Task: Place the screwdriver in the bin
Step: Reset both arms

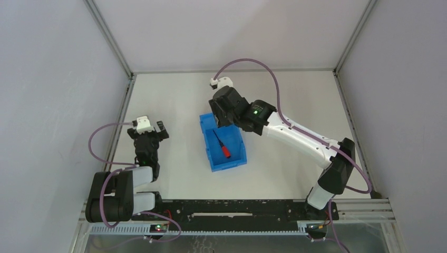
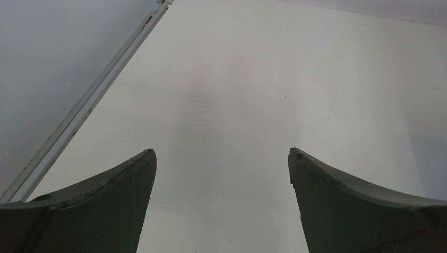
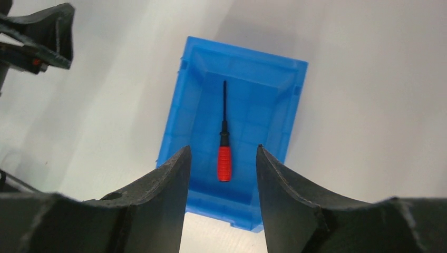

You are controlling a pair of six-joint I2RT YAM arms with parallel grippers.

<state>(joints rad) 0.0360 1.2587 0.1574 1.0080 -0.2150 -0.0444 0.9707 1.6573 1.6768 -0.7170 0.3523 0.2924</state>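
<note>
The screwdriver (image 1: 223, 147), with a red handle and thin black shaft, lies flat inside the blue bin (image 1: 205, 145) at the table's middle. In the right wrist view the screwdriver (image 3: 224, 158) lies lengthwise on the floor of the bin (image 3: 182, 116), free of any grip. My right gripper (image 1: 220, 123) hangs over the bin's far end, above the screwdriver. Its jaws are open and empty in the wrist view (image 3: 222, 147). My left gripper (image 1: 149, 132) sits at the table's left, away from the bin, and is open and empty over bare table (image 2: 222, 153).
A metal frame rail (image 2: 89, 100) runs along the table's left edge beside the left gripper. Grey walls enclose the table on three sides. A black part of the left arm (image 3: 42, 31) shows left of the bin in the right wrist view.
</note>
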